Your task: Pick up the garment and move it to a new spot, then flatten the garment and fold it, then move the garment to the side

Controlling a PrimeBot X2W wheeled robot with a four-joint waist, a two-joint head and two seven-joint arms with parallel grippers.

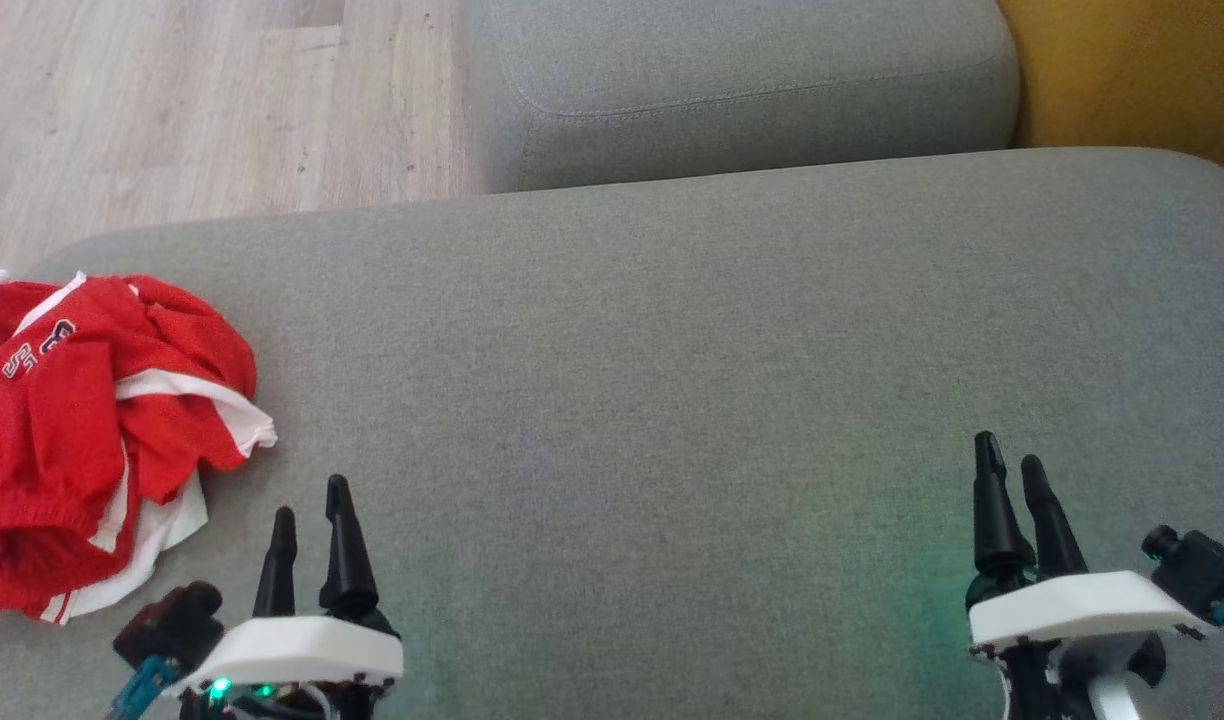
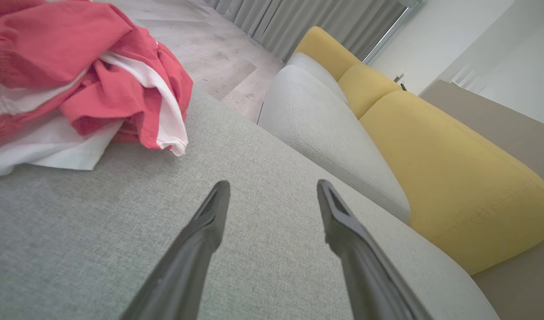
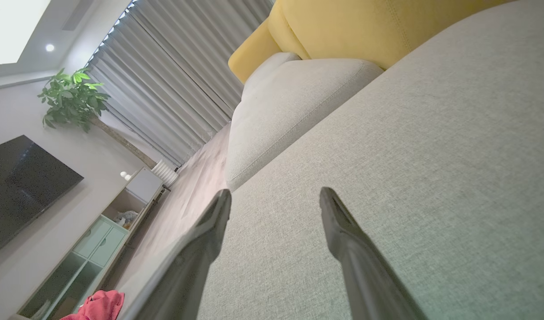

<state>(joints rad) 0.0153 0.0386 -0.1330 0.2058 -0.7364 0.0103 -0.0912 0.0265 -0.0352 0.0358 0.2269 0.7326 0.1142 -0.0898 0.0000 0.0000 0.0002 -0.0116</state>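
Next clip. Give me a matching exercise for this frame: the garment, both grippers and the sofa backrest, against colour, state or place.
1 garment
2 left gripper
3 right gripper
4 backrest

A yellow
B crumpled, red and white
C open, just beside the garment
D open, over the bare grey seat, away from the garment

Pairs: 1-B, 2-C, 3-D, 4-A

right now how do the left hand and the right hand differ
The left hand is close beside the crumpled red garment; the right hand is far across the grey cushion from it. The right hand reaches slightly further up the head view than the left hand. Both are open, empty and pointing forward over the cushion.
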